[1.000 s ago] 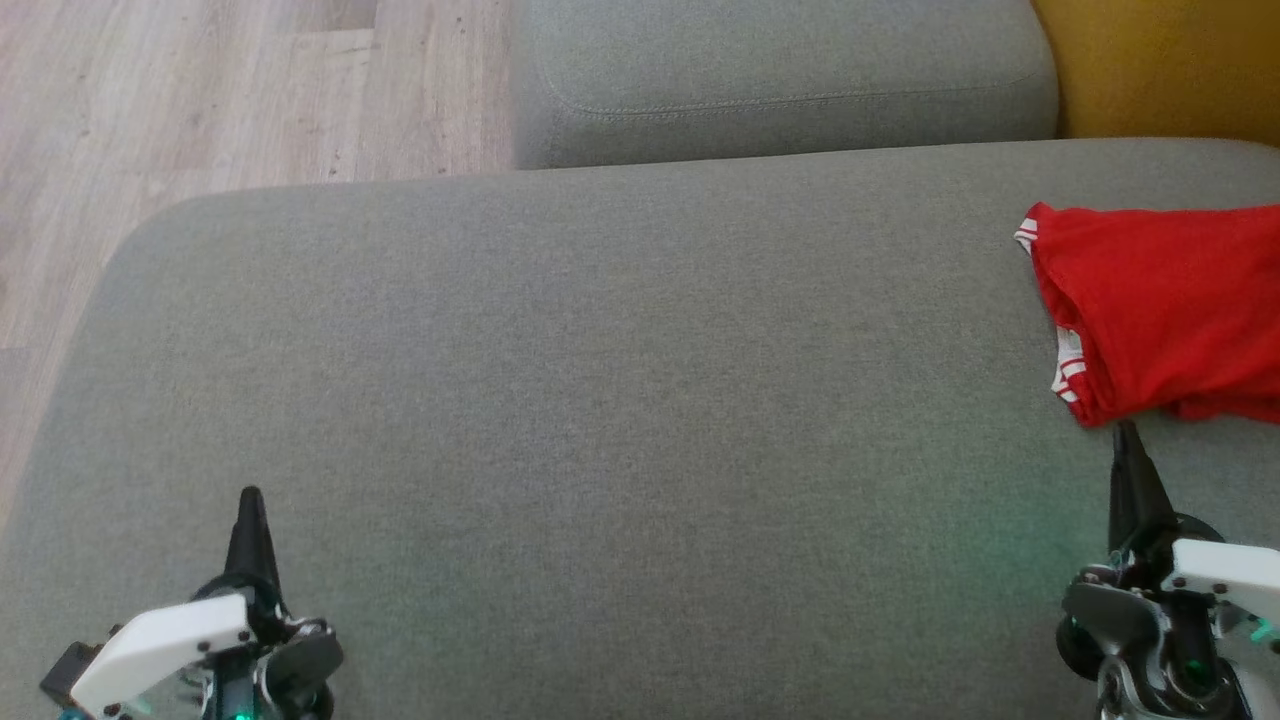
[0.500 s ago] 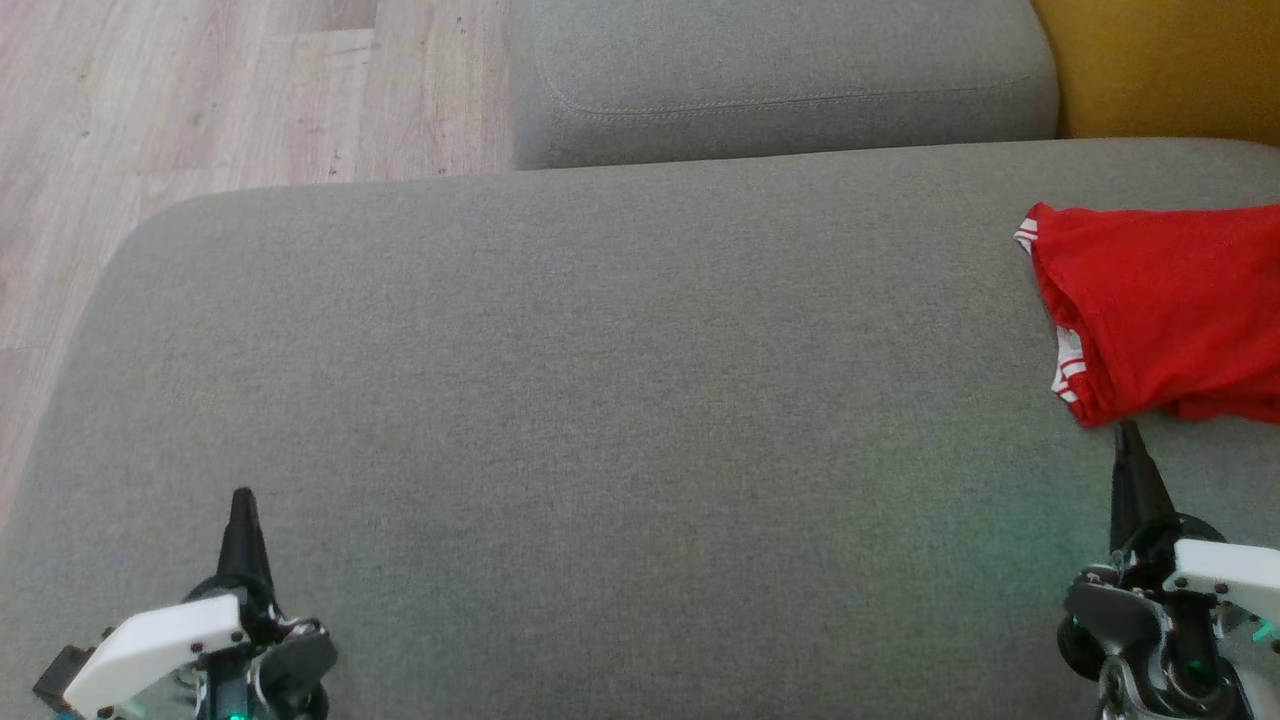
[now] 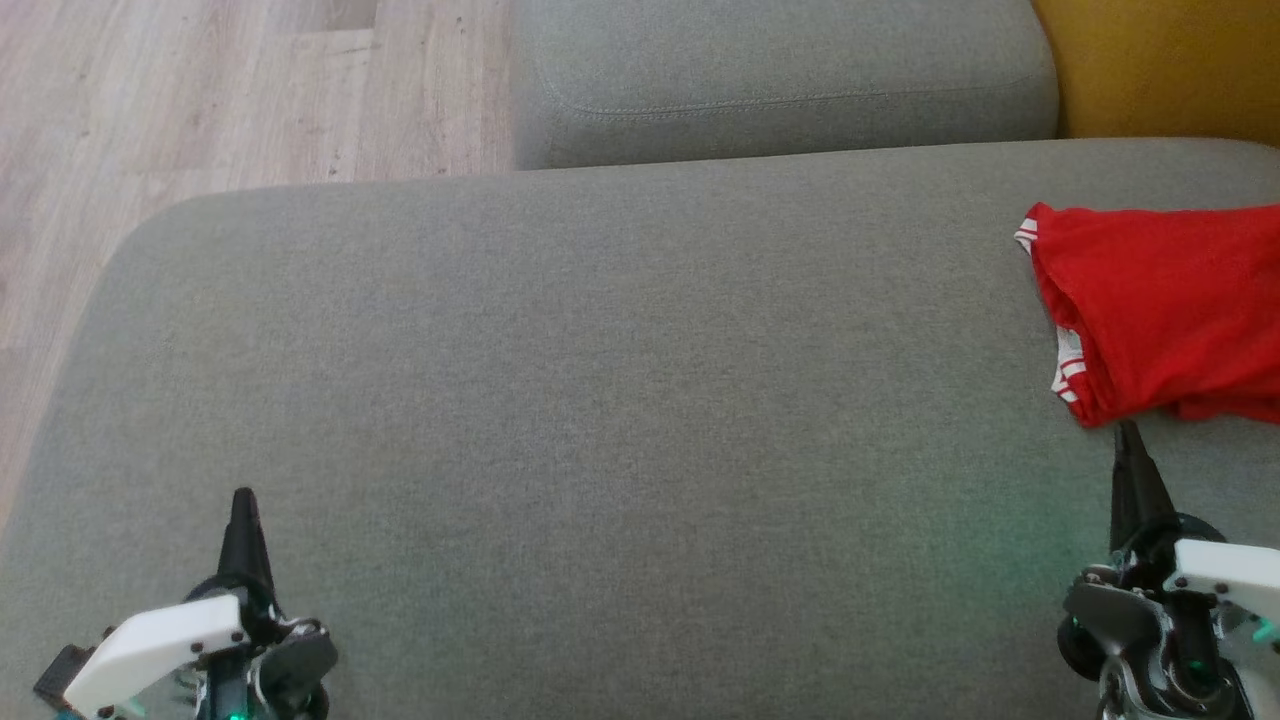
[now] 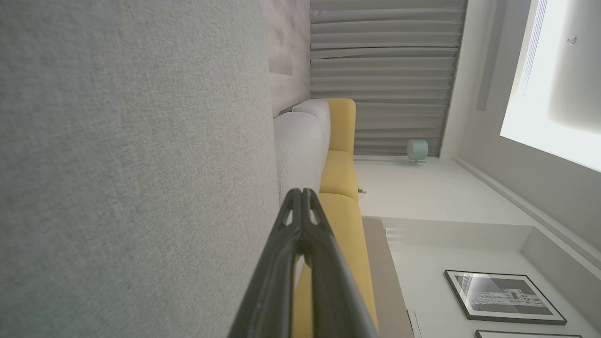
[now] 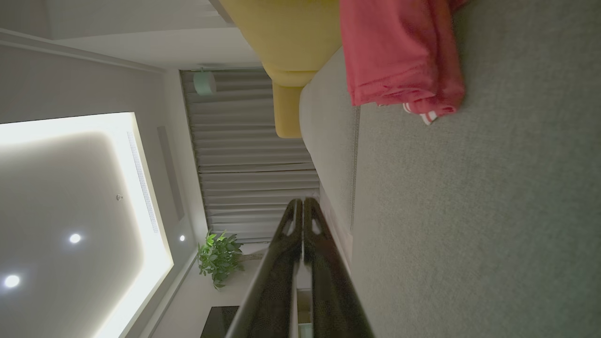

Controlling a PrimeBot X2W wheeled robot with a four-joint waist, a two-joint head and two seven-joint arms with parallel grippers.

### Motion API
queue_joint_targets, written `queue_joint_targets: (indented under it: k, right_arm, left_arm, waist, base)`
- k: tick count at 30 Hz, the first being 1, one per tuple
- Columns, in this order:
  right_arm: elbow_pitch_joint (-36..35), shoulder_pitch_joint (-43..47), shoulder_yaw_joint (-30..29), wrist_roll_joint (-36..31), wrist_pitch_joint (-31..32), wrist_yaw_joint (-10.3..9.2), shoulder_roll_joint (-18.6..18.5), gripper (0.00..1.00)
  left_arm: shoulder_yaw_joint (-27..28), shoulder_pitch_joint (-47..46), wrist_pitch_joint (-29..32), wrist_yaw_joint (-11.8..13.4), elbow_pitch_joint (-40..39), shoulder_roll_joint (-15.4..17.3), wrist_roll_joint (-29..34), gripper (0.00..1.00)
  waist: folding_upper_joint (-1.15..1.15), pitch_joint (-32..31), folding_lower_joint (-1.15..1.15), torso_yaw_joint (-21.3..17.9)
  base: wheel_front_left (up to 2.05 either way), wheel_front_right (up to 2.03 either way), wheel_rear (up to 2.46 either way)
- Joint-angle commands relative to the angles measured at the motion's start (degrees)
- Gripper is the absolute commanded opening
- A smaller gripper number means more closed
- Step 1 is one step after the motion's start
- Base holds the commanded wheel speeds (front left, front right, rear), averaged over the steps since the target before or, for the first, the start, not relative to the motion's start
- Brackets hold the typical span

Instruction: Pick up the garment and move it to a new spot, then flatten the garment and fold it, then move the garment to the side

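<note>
Lying on the grey sofa point(image 3: 600, 400): red garment point(image 3: 1160, 310)

Before me spreads a broad grey cushion point(image 3: 600, 400). Beyond it sits a smaller grey cushion point(image 3: 780, 80), yellow upholstery point(image 3: 1160, 70) to its right, pale wooden floor point(image 3: 200, 100) to its left.

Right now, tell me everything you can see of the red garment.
The red garment looks like soft, thin knit, with white-striped trim at two spots on its left edge. It lies folded over in loose, slightly rumpled layers on the grey sofa cushion, cut off by the head view's right edge. Only the cushion appears to touch it; the shut right end effector points at its near corner, just short of it.
</note>
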Motion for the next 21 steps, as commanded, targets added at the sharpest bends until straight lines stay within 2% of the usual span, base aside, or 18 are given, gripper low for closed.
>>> queue_joint_targets:
  k: [1, 21]
  right_arm:
    - [-2.12, -2.83, 1.16, 0.16, 0.29, -0.04, -0.55, 0.00]
    - [-2.11, -2.85, 1.05, 0.07, 0.38, -0.04, -0.48, 0.00]
  left_arm:
    - [1.95, -2.84, 0.33, -0.37, -1.65, 0.42, 0.57, 0.00]
    - [2.23, -2.86, 0.55, -0.37, -1.63, 0.22, 0.80, 0.00]
  waist:
    - [0.00, 0.00, 0.00, 0.00]
    - [0.00, 0.00, 0.00, 0.00]
  base:
    - [0.00, 0.00, 0.00]
    - [0.00, 0.00, 0.00]
